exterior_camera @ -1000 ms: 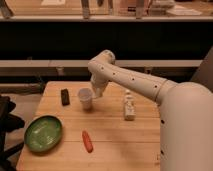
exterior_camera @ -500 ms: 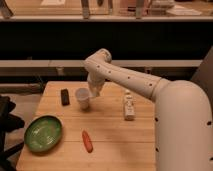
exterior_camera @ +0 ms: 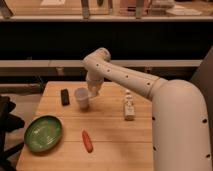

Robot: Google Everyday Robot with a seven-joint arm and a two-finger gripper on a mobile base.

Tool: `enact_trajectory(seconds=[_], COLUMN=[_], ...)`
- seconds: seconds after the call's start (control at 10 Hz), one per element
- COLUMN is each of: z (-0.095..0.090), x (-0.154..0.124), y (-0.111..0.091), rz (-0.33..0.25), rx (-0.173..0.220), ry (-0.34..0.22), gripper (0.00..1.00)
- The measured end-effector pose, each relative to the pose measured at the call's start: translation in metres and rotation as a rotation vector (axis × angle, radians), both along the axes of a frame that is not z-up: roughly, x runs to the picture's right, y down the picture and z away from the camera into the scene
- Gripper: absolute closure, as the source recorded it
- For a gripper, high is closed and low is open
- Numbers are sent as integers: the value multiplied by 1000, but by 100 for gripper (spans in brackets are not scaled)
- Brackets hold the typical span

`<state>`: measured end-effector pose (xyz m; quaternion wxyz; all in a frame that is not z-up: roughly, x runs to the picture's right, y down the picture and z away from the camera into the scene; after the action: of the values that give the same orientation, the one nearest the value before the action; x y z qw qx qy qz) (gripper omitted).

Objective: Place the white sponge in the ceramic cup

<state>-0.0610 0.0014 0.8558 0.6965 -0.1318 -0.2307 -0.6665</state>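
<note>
The small whitish ceramic cup (exterior_camera: 82, 98) stands upright on the wooden table (exterior_camera: 110, 135), left of its middle and toward the back. My gripper (exterior_camera: 93, 90) hangs from the white arm just above and to the right of the cup's rim, very close to it. A pale shape at the gripper's tip may be the white sponge, but I cannot make it out apart from the gripper. No sponge lies on the table.
A black block (exterior_camera: 65, 96) lies left of the cup. A green plate (exterior_camera: 43, 133) sits at the front left. An orange-red carrot-like piece (exterior_camera: 87, 141) lies in front of the cup. A small white bottle (exterior_camera: 129, 106) stands to the right.
The arm has swung left, with the gripper staying just above and to the right of the cup's rim. The cup has moved a little left; the other things on the table have not moved.
</note>
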Motion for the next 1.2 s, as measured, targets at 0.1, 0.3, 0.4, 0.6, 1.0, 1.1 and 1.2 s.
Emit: enact_trajectory(seconds=[0.1, 0.3, 0.4, 0.6, 1.0, 1.1, 1.2], z=[0, 0, 0, 1, 0, 0, 0], x=[-3, -6, -8, -10, -20, -20, -21], y=[0, 0, 0, 0, 0, -1, -1], rz=[-11, -27, -33, -44, -69, -72, -73], rx=[-2, -6, -7, -10, -12, -12, -12], ry=[-10, -25, -31, -43, -73, -78, -82], gripper=[96, 96, 96, 96, 96, 96, 96])
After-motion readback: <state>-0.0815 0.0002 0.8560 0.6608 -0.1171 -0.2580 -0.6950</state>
